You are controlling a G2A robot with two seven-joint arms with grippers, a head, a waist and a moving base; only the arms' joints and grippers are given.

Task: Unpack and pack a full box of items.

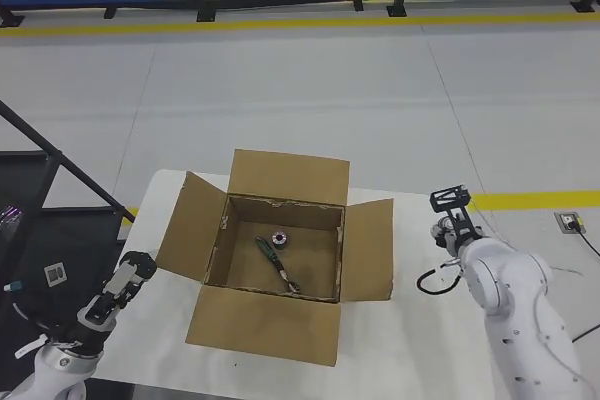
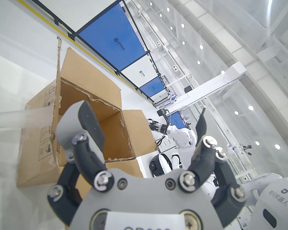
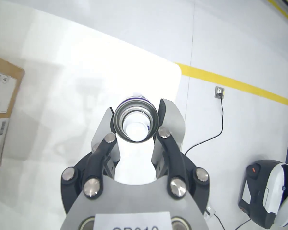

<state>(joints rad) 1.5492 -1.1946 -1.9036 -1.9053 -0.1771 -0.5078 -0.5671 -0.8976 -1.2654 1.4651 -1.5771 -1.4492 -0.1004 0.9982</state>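
An open cardboard box (image 1: 270, 320) stands in the middle of the white table (image 1: 420, 340), all flaps folded out. Inside it lie a dark-handled screwdriver (image 1: 273, 258) and a small round roll (image 1: 278, 238). My right gripper (image 3: 135, 117) is to the right of the box, over the table near its far right corner. It is shut on a metal-rimmed can with a purple band (image 3: 135, 123), seen end-on. My left gripper (image 2: 144, 123) is open with nothing between its fingers, off the box's left flap (image 2: 42, 132) near the table's left edge (image 1: 135, 268).
A black frame and dark rack (image 1: 30, 200) stand left of the table. On the floor to the right are a yellow line (image 3: 230, 81), a socket with a cable (image 3: 219, 92) and a black-and-white device (image 3: 266, 192). Bare tabletop lies right of the box.
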